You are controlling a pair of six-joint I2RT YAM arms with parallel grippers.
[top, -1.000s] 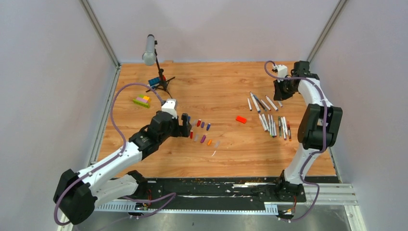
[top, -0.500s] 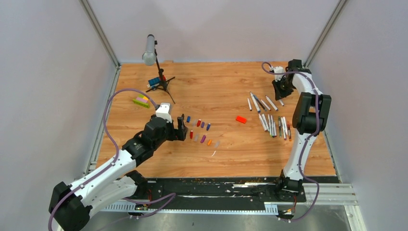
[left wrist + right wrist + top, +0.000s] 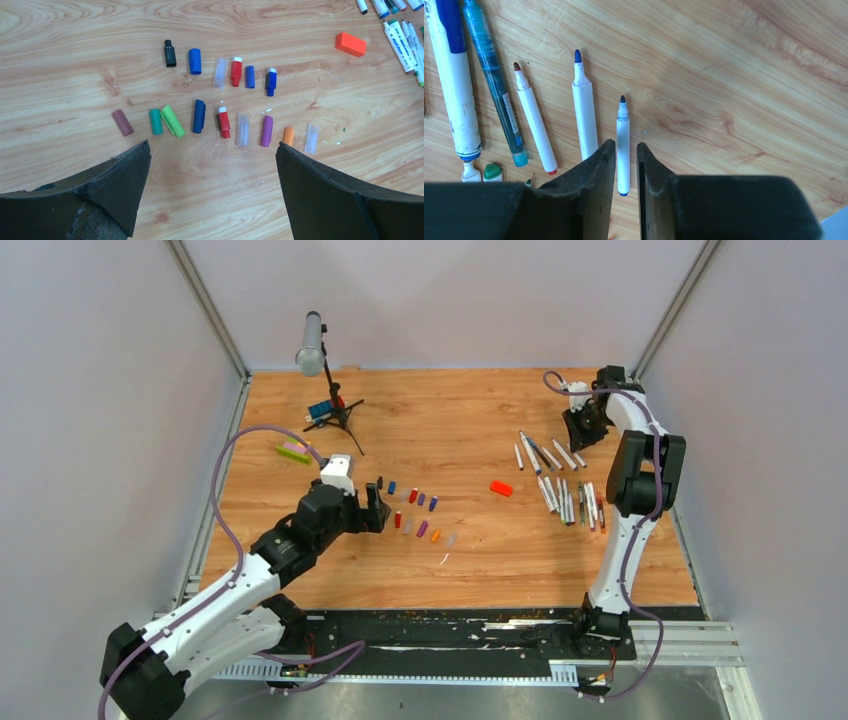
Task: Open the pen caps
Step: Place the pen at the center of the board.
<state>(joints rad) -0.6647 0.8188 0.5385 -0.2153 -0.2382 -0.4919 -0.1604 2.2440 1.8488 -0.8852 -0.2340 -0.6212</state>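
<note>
Several loose pen caps [image 3: 415, 512] lie in two rows at centre-left; the left wrist view shows them red [image 3: 223, 121], blue [image 3: 194, 61], green [image 3: 172, 120], purple [image 3: 266, 131], orange [image 3: 288, 136], black [image 3: 170, 53], brown [image 3: 122, 122] and clear [image 3: 243, 129]. My left gripper [image 3: 378, 502] [image 3: 213, 144] hangs wide open just near of them, holding nothing. Uncapped pens [image 3: 560, 480] lie at the right. My right gripper [image 3: 578, 430] [image 3: 625, 144] is narrowly open astride a thin white pen [image 3: 623, 135] lying on the wood, with a slit on each side.
A flat orange-red block [image 3: 501, 488] [image 3: 350, 44] lies between the caps and pens. A grey microphone [image 3: 312, 343] on a black tripod stands at the back left, with stacked toy bricks [image 3: 293, 450] near it. Walls close in the table.
The right jaws have parted slightly and let go of the thin white pen. The right arm came down toward the table, and the left arm drew back a little.
</note>
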